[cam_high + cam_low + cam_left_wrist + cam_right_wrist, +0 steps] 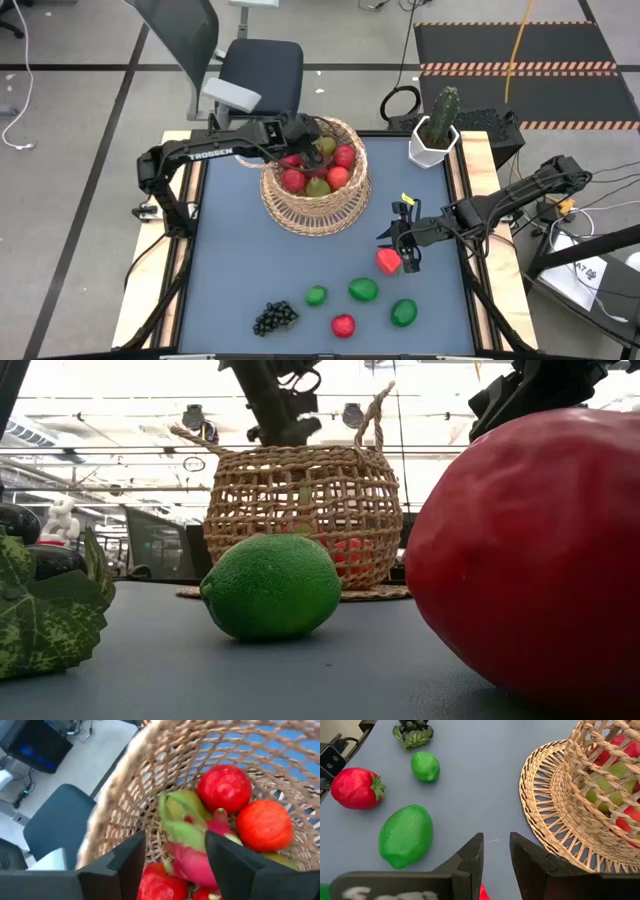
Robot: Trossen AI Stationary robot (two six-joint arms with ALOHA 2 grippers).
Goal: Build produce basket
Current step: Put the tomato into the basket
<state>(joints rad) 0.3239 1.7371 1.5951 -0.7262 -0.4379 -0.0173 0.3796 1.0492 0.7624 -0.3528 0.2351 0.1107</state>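
We log left gripper (175, 865) over basket (316, 205), jaws apart w/ dragon fruit (192, 852) dropping in; right gripper (408, 243), fingers nearly together, empty, needs red fruit (388, 261) next

We see two slender matte-black jointed arms; the left arm (200, 152) carries white "TROSSEN" lettering along its forearm link. Each ends in a black two-fingered hand, left hand (175, 865) and right hand (495, 860), with broad, flat, angular fingers. Dark cables trail from the right arm's base (560, 175).
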